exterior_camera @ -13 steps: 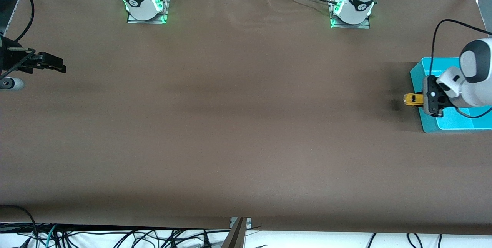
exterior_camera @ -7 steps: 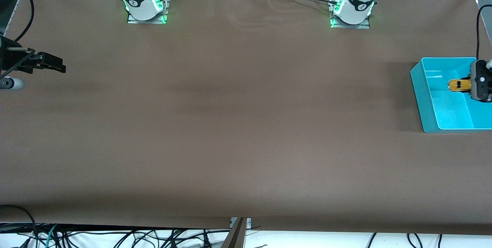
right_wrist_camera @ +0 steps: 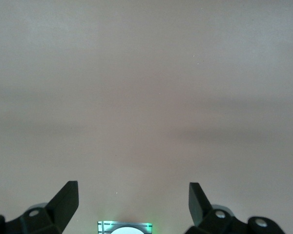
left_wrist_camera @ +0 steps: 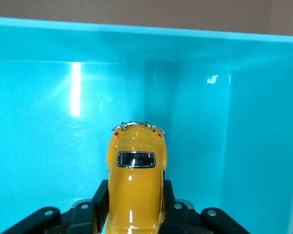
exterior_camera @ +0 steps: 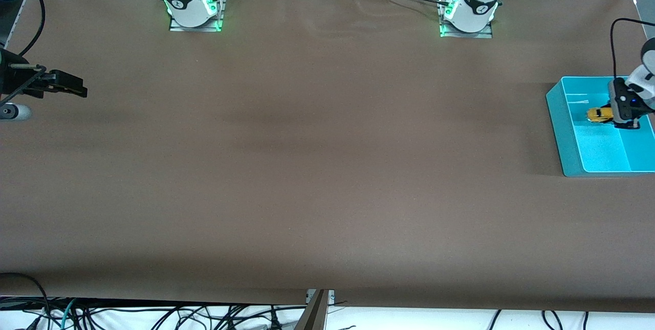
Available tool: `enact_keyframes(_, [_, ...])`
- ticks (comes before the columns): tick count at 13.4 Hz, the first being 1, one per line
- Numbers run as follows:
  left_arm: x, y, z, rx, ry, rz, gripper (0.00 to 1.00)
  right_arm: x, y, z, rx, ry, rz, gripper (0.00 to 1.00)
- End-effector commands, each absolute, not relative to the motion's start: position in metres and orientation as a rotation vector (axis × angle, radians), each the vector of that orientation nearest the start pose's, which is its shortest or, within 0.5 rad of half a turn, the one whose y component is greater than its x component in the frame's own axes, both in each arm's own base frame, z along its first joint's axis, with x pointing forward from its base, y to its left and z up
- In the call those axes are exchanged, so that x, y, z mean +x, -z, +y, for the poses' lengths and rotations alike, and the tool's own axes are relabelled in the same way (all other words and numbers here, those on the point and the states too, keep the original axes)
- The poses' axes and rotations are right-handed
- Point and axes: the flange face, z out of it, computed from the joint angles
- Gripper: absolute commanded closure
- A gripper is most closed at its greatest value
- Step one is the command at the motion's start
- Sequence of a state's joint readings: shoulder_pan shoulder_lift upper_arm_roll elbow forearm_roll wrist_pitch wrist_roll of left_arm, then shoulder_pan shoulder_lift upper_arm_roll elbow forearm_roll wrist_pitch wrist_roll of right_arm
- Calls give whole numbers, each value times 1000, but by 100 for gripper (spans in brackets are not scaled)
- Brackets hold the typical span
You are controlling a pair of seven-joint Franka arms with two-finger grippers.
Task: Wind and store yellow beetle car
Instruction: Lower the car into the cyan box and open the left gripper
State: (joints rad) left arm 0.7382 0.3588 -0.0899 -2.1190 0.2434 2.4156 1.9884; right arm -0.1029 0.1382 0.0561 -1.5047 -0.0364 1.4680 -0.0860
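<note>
The yellow beetle car (exterior_camera: 595,114) is held inside the teal bin (exterior_camera: 562,130) at the left arm's end of the table. My left gripper (exterior_camera: 606,115) is shut on it. In the left wrist view the car (left_wrist_camera: 136,165) sticks out from between the black fingers (left_wrist_camera: 100,199), its rear window and bumper facing the bin's wall (left_wrist_camera: 49,122). Whether its wheels touch the bin floor I cannot tell. My right gripper (exterior_camera: 77,87) waits open at the right arm's end of the table. In the right wrist view the gripper (right_wrist_camera: 132,197) has nothing between its fingers.
The brown table cover (exterior_camera: 317,166) stretches between the two arms. The bases of two other arms (exterior_camera: 194,5) stand at the table's edge farthest from the front camera. Cables hang below the edge nearest that camera.
My left gripper has carried the car from just outside the bin's wall to over the bin, then down into it. The right arm has not moved.
</note>
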Motion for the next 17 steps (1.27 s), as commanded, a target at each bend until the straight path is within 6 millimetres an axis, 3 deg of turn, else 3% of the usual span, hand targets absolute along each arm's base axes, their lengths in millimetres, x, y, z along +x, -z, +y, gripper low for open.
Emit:
enact_keyframes(1, [455,-211,345,-2243,-194,2208,83,583,-572,-36,-3156,-268,-66,0])
enact_keyframes(3, [455,-195,344,-2242,-178,2211,72,583,-572,-36,-3156,-268,-66,0])
enact_keyframes(5, [454,-194,345,-2246,-178,2211,48,583,-571,-36,-3155,-270,-66,0])
enact_keyframes(6, [455,-195,347,-2246,-177,2207,12,583,-571,-36,-3155,-270,-66,0])
enact_keyframes(7, [454,-197,348,-2244,-178,2205,0,583,-571,-36,-3155,-270,-66,0])
enact_keyframes(10, [459,-218,349,-2236,-190,2196,0,583,-571,-37,-3156,-270,-64,0])
enact_keyframes(13, [469,-277,353,-2297,-242,2168,0,583,-572,-38,-3154,-268,-62,0])
enact_keyframes(17, [540,-362,298,-2338,-309,2245,0,583,-572,-39,-3154,-268,-59,0])
